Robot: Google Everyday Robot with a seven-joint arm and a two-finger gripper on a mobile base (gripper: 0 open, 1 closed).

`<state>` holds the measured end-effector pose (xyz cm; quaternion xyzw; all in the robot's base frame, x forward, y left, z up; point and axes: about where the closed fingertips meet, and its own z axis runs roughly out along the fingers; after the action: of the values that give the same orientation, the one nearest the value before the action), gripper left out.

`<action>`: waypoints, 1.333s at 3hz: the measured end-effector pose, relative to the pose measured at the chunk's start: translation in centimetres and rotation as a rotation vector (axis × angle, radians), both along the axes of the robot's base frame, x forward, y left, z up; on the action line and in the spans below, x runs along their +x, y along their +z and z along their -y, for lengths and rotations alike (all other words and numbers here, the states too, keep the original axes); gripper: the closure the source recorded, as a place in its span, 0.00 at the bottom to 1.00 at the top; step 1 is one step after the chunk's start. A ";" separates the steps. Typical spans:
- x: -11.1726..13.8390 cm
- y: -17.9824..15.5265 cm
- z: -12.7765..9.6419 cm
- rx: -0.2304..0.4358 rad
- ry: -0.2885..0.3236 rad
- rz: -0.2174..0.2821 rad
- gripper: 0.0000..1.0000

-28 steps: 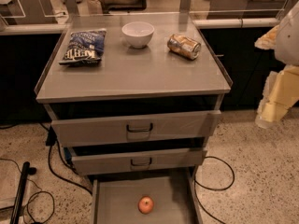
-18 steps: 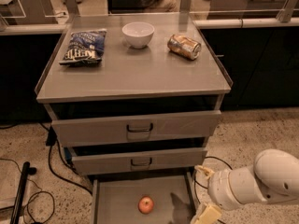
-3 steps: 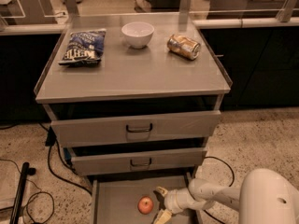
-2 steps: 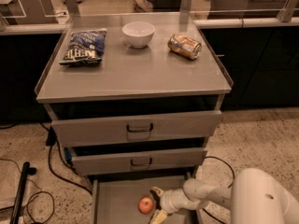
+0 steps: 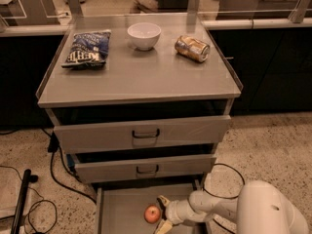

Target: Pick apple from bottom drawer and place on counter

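Observation:
The apple (image 5: 152, 214), small and red-orange, lies on the grey floor of the open bottom drawer (image 5: 119, 209) at the bottom of the camera view. My gripper (image 5: 163, 213) reaches in from the right on a white arm. Its tan fingers are spread, one (image 5: 161, 201) above and one (image 5: 164, 226) below the apple's right side, right up against it. The counter (image 5: 141, 77) is the flat grey top of the cabinet above.
On the counter lie a blue chip bag (image 5: 87, 48), a white bowl (image 5: 144, 35) and a tipped can (image 5: 192, 48). Two upper drawers (image 5: 141, 133) with dark handles stand slightly out. Black cables (image 5: 53, 169) run over the floor at the left.
My gripper has come down into the drawer and now brackets the apple's right side. The apple has stayed in place.

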<state>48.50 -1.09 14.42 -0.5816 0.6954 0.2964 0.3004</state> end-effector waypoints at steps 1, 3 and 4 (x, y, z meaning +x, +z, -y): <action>0.0 -1.8 -0.5 0.025 -0.051 -0.016 0.00; 0.0 -1.8 -0.5 0.025 -0.051 -0.016 0.18; 0.0 -1.8 -0.5 0.025 -0.051 -0.016 0.41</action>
<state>48.51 -0.62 12.65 -0.5574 0.7087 0.3019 0.3097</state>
